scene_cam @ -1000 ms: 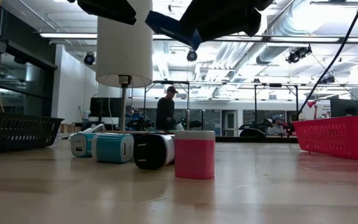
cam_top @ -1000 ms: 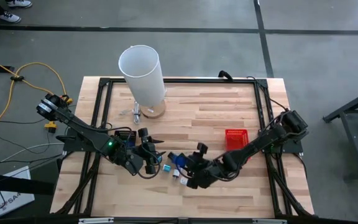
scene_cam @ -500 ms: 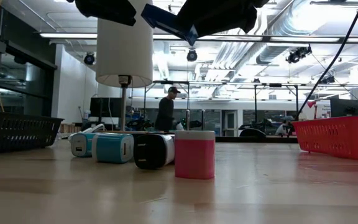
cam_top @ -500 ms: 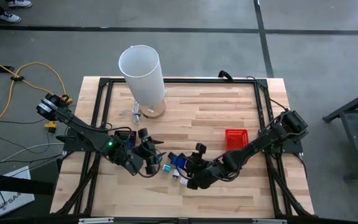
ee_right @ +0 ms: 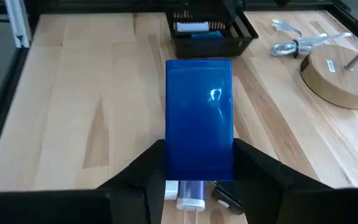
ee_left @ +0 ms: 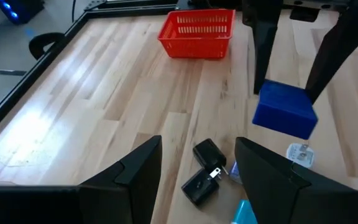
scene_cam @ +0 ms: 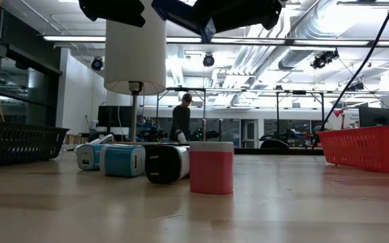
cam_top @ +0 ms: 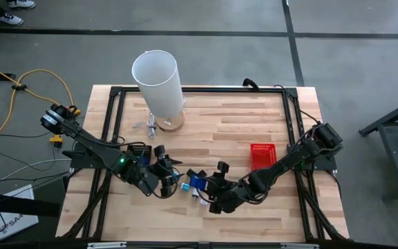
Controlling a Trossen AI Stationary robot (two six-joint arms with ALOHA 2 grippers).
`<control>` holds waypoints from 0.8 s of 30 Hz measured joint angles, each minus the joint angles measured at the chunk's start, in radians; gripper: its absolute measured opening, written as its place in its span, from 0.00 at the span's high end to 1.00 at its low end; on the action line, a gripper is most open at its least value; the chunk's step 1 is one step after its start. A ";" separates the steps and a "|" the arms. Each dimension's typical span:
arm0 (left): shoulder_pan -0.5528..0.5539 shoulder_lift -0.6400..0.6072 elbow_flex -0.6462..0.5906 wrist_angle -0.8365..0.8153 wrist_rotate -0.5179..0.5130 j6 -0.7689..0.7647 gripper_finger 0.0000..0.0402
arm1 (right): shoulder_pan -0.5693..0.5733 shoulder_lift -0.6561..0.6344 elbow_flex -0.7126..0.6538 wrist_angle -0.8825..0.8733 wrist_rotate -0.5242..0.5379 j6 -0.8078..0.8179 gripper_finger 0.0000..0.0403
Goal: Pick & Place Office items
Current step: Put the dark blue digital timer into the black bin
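Observation:
My right gripper (ee_right: 199,148) is shut on a blue box (ee_right: 199,112), held above the table over a cluster of small pieces: two black adapters (ee_left: 205,169), a white plug piece (ee_left: 300,154) and teal ones (scene_cam: 121,160). In the high view the blue box (cam_top: 197,182) is near the table's middle, toward the near edge. My left gripper (ee_left: 197,143) is open and hovers just left of the cluster, its fingers to the left of the black adapters without touching. A pink cylinder (scene_cam: 211,167) stands on its flat end. My right gripper pinches the blue box between its two fingers (ee_left: 263,56), one on each of two opposite side faces (ee_right: 169,158), at the end nearest the wrist. The fingers come at a slant from the right, pointing left and partly down. The box is lifted clear of the table and tilted (scene_cam: 184,17).
A red mesh basket (cam_top: 262,154) sits right of the cluster. A black basket (ee_right: 210,28) holding items stands at the left. The tall white cylinder (cam_top: 157,83) on its wooden base (ee_right: 344,68) stands at the far side, with a bundled cord beside it.
My right gripper has risen with the blue box, which shows higher in the low view than a second ago, and has drifted slightly toward the table's left. The pieces on the table have stayed where they were.

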 joint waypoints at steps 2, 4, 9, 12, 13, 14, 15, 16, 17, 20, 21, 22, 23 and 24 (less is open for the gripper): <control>0.000 0.000 0.000 0.000 0.022 0.000 0.51 | 0.003 0.000 0.000 0.016 0.000 -0.017 0.64; 0.000 0.000 0.000 0.008 0.065 0.000 0.51 | 0.009 0.000 0.000 0.027 0.001 -0.027 0.64; 0.000 0.000 0.000 0.051 0.133 0.024 0.51 | 0.021 0.000 0.000 0.067 0.000 -0.065 0.64; -0.009 0.000 0.000 0.080 0.135 0.045 0.51 | 0.035 -0.007 0.000 0.073 0.000 -0.075 0.64; -0.013 0.000 0.000 0.088 0.134 0.061 0.51 | 0.039 -0.011 0.000 0.079 0.001 -0.076 0.64; -0.018 0.000 0.000 0.096 0.135 0.076 0.51 | 0.045 -0.017 0.000 0.083 0.006 -0.076 0.64; -0.023 0.000 0.000 0.105 0.135 0.087 0.51 | 0.052 -0.025 0.000 0.084 0.021 -0.079 0.64; -0.028 0.000 0.000 0.114 0.135 0.099 0.51 | 0.059 -0.033 0.000 0.085 0.041 -0.088 0.64; -0.033 0.000 0.000 0.128 0.135 0.114 0.51 | 0.065 -0.040 0.000 0.089 0.057 -0.099 0.64; -0.049 0.000 0.000 0.169 0.134 0.165 0.51 | 0.084 -0.058 0.000 0.115 0.097 -0.136 0.64; -0.053 0.001 0.000 0.187 0.134 0.181 0.51 | 0.089 -0.063 0.000 0.135 0.103 -0.155 0.64; -0.055 0.002 0.000 0.205 0.134 0.196 0.51 | 0.093 -0.066 0.000 0.163 0.105 -0.175 0.64; -0.058 0.003 0.000 0.222 0.134 0.214 0.51 | 0.094 -0.067 0.001 0.192 0.105 -0.199 0.64; -0.059 0.003 0.000 0.244 0.134 0.233 0.51 | 0.096 -0.067 0.001 0.222 0.104 -0.230 0.64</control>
